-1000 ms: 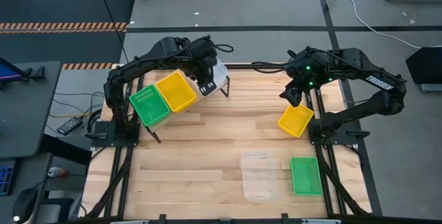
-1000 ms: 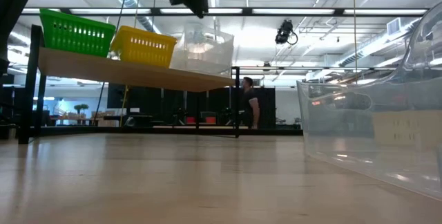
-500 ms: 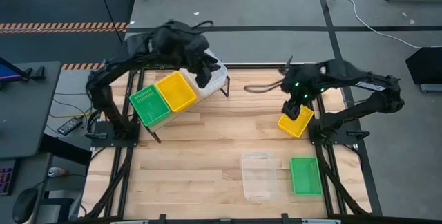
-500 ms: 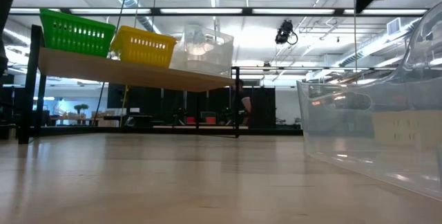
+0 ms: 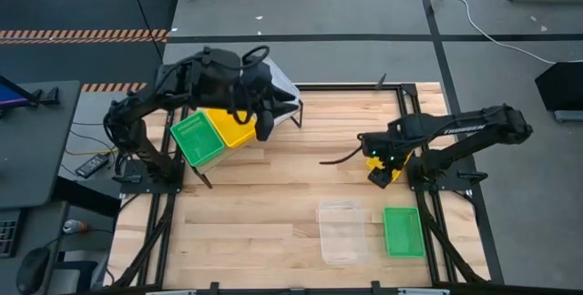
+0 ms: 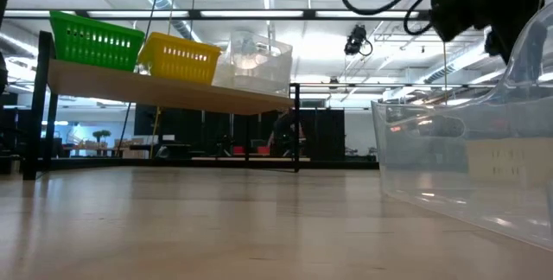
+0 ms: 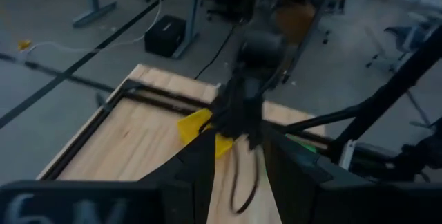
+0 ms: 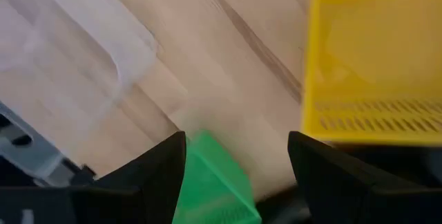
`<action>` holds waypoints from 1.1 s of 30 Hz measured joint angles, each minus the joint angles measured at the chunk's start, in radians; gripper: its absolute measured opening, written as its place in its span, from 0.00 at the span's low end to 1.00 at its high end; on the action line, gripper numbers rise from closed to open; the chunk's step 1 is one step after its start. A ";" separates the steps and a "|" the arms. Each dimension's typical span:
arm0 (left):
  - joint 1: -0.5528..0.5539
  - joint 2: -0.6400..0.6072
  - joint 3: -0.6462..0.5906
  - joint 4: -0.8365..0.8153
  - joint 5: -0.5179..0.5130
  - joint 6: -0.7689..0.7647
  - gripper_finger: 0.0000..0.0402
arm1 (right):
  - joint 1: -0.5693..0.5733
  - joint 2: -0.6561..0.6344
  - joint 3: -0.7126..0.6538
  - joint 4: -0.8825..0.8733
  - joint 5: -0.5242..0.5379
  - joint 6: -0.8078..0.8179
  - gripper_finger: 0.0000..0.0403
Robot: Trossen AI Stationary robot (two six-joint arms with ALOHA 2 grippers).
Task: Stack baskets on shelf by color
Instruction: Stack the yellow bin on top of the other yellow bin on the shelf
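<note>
Far left of the table [image 5: 273,195]: the shelf [image 6: 155,90] w/ three baskets in a row on its slanted board. Green basket [image 5: 197,137] leftmost, yellow basket [image 5: 232,122] just beside it, clear basket [image 6: 255,62] at the right end, partly under my left arm in the high view.

My left gripper [image 5: 262,127] hangs above the shelf's near right edge, over the right part of the clear basket, not touching it as far as I can tell. Fingers [image 7: 197,175] stand apart w/ a narrow gap, nothing between them. Left wrist cam looks across the table to my other arm and a loose yellow basket under it.

Centre-near: a second clear basket [image 5: 340,231] lies flat on the table; it fills the right side of the low view. Just right of it, a loose green basket [image 5: 402,231], also flat, near the table's right edge.

Right side, mid-depth: my right gripper [image 5: 381,160] is low over the loose yellow basket [image 5: 390,174], mostly hiding it from above. Fingers [image 8: 162,172] spread wide, nothing held. In the right wrist view the yellow basket [image 8: 376,65] sits just ahead of one fingertip. Can't tell if a finger touches its rim. Loose green and clear baskets lie nearer than this gripper, well apart from it.
</note>
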 joint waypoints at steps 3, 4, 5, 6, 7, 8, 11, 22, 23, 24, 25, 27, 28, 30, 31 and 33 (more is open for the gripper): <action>-0.040 0.000 0.000 0.055 -0.011 -0.013 0.32 | 0.022 0.000 -0.063 0.108 0.026 0.033 0.65; -0.050 0.000 0.000 0.069 -0.012 -0.014 0.32 | 0.027 0.000 -0.082 0.137 0.041 0.039 0.65; -0.059 0.000 0.000 0.078 -0.013 -0.015 0.32 | 0.029 0.000 -0.099 0.157 0.063 0.042 0.65; -0.067 0.000 0.000 0.083 -0.014 -0.019 0.32 | 0.030 0.000 -0.115 0.167 0.085 0.050 0.65; -0.074 0.000 0.000 0.085 -0.014 -0.023 0.32 | 0.030 0.000 -0.129 0.170 0.107 0.061 0.64; -0.079 0.000 0.000 0.085 -0.014 -0.026 0.32 | 0.030 0.000 -0.143 0.168 0.126 0.077 0.64; -0.101 0.000 0.000 0.074 -0.015 -0.026 0.32 | 0.029 0.000 -0.178 0.155 0.181 0.132 0.63; -0.148 0.000 0.000 0.072 -0.034 -0.056 0.32 | 0.040 0.001 -0.309 0.350 0.196 0.225 0.61; -0.148 0.000 0.000 0.072 -0.034 -0.064 0.32 | 0.040 0.003 -0.318 0.368 0.197 0.224 0.61; -0.148 0.000 0.000 0.072 -0.034 -0.072 0.32 | 0.040 0.006 -0.326 0.383 0.200 0.222 0.60; -0.148 0.000 0.000 0.072 -0.034 -0.074 0.32 | 0.040 0.011 -0.332 0.396 0.200 0.215 0.60; -0.148 0.000 0.000 0.072 -0.038 -0.076 0.32 | 0.040 0.020 -0.342 0.430 0.200 0.182 0.56; -0.148 0.000 0.000 0.072 -0.048 -0.077 0.32 | 0.042 0.026 -0.346 0.447 0.200 0.166 0.54; -0.148 0.000 0.000 0.072 -0.077 -0.080 0.32 | 0.045 0.035 -0.353 0.482 0.200 0.125 0.46; -0.148 0.000 0.000 0.072 -0.090 -0.081 0.32 | 0.045 0.041 -0.354 0.499 0.200 0.102 0.42; -0.148 0.000 0.000 0.074 -0.113 -0.095 0.32 | 0.045 0.052 -0.355 0.528 0.200 0.058 0.32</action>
